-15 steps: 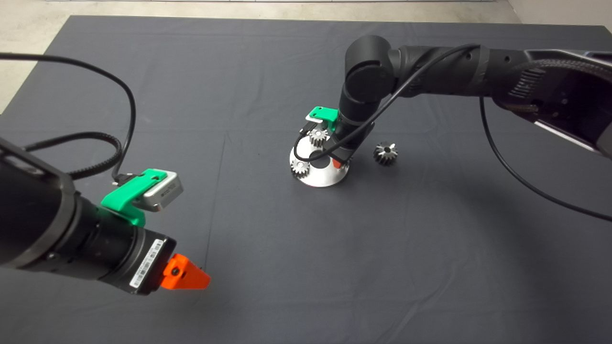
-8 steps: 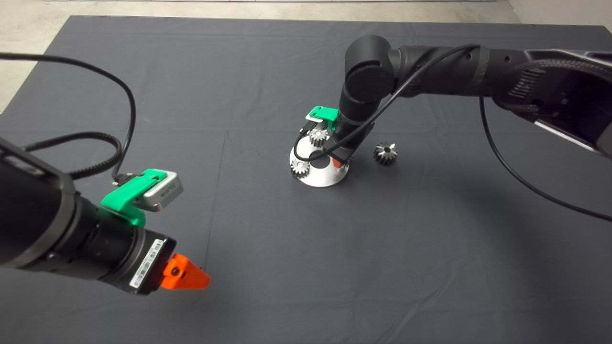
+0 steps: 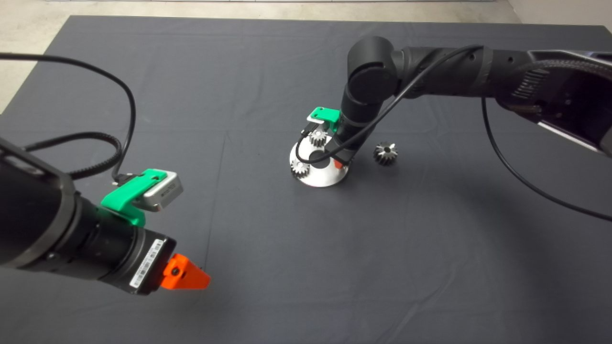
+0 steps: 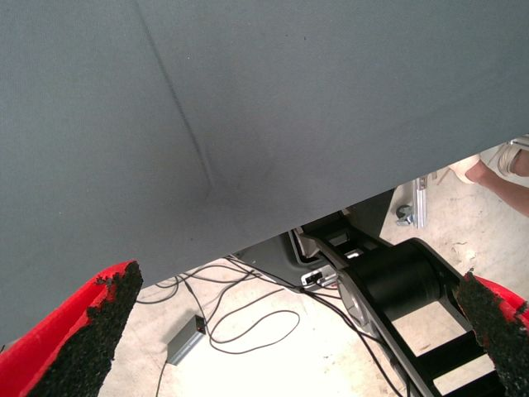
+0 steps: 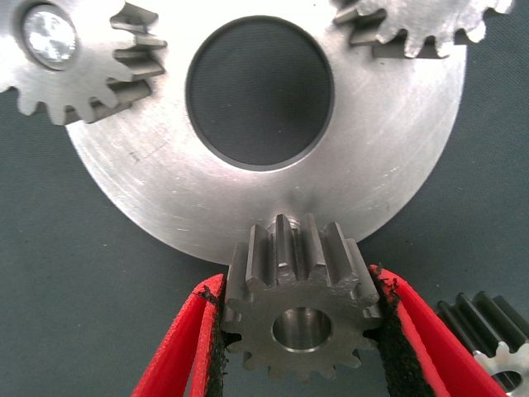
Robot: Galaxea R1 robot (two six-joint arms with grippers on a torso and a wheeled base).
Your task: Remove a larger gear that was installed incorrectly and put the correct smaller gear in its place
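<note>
Head view, right gripper (image 3: 337,164): down at the round steel plate (image 3: 319,177) mid-surface, the arm reaching in from the right and hiding what the fingers carry.
Head view, larger gear (image 3: 385,153): off the plate, lying alone on the dark mat (image 3: 239,71) just beside it.
Head view, left gripper (image 3: 191,277): parked low at the mat's near left corner, well apart from the work.
Left wrist view: fingers (image 4: 83,331) spread wide with nothing between them; the mat, floor cables, a small box, a black metal frame and a person's foot show.
Right wrist view, smaller gear (image 5: 299,310): clamped between the two pads at the plate's rim, two lighter gears (image 5: 78,62) seated across the plate's centre hole.
Risk, seating: no pin shows under the gear; lowered off-axis, it would likely sit crooked or jam.
Risk, grip: pads bear on tooth tips alone, so the gear may twist or slip.
Risk, neighbour: the larger gear lies close, and a sideways sweep could knock it.
</note>
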